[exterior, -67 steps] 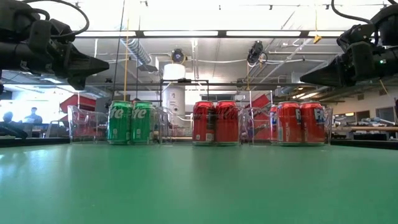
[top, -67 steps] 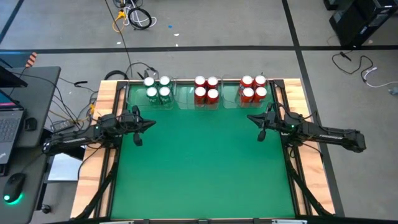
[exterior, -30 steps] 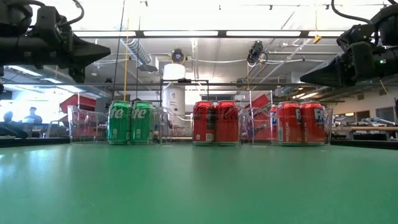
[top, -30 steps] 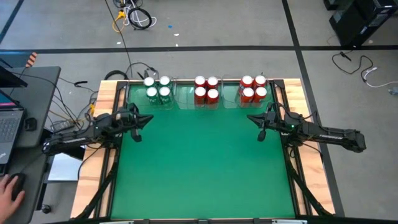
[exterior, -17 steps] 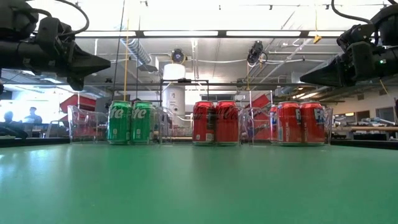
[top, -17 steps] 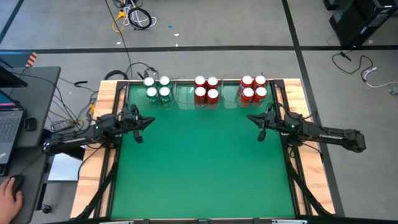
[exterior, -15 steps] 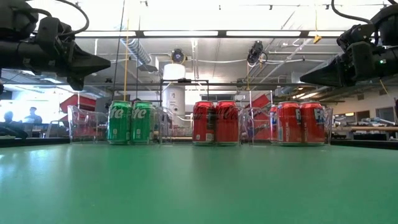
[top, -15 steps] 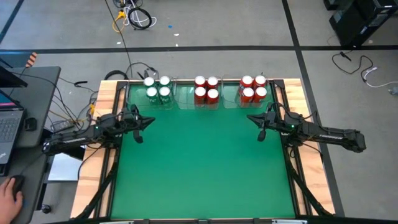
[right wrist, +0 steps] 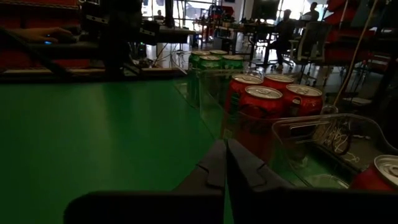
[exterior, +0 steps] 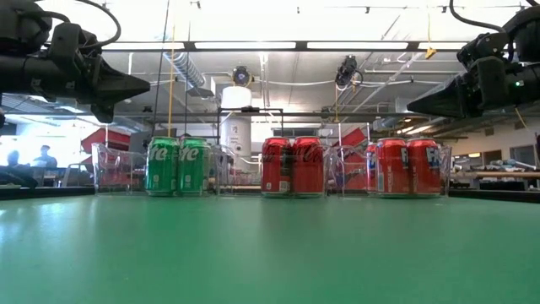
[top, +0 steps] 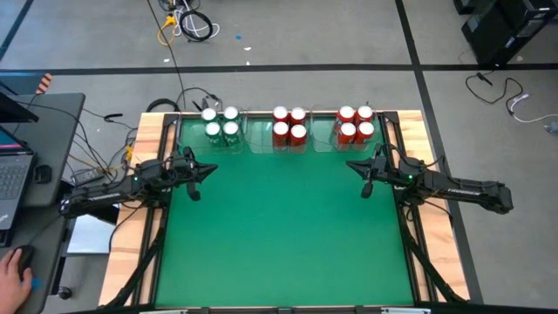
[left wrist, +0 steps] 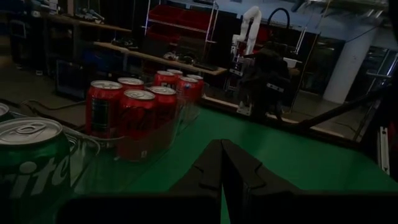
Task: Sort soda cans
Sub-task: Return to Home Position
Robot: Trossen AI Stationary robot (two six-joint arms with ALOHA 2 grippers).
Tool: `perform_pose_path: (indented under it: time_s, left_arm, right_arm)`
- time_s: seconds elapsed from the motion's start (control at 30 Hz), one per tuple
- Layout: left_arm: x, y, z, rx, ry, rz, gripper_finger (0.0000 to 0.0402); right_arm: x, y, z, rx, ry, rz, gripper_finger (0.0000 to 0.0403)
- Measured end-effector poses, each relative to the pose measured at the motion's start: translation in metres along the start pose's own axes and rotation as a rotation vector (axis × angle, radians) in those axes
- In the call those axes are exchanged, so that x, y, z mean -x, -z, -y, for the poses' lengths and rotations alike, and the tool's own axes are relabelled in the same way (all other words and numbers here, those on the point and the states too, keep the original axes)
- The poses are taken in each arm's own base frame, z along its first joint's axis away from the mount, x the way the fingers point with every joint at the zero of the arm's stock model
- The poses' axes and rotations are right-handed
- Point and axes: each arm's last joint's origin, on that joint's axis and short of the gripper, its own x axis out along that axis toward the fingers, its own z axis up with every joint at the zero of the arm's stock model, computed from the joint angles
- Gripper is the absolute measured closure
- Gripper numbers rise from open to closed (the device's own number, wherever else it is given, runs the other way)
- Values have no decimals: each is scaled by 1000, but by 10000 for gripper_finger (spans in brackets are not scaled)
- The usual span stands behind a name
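Several green soda cans (top: 220, 123) stand upright in a clear tray (exterior: 108, 169) at the table's far edge, left. Two groups of red soda cans (top: 289, 124) (top: 356, 123) stand upright in clear trays to their right; the low view shows the green cans (exterior: 177, 166) and the red cans (exterior: 293, 166). My left gripper (top: 215, 171) hovers shut over the mat's left side, near the green cans, fingers (left wrist: 222, 163) level. My right gripper (top: 349, 164) hovers shut over the right side, near the right-hand red cans, fingers (right wrist: 225, 158) level. Both hold nothing.
The green mat (top: 279, 227) stretches bare between and in front of the arms. A wooden frame (top: 139, 201) borders the table. A desk with a laptop (top: 13, 170) stands to the left; a person's hand (top: 13, 266) rests on a mouse there.
My left gripper has tipped its fingertips down a little from a slightly raised pose and stays shut in the same place. The cans have not moved.
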Motion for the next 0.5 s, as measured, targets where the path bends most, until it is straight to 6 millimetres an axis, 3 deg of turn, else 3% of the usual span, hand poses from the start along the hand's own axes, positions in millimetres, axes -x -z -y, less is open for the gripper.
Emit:
perform_pose_path:
  time_s: [0.5]
  left_arm:
    - [0,0,0,3,0,0,394]
  right_arm:
    - [0,0,0,0,0,0,400]
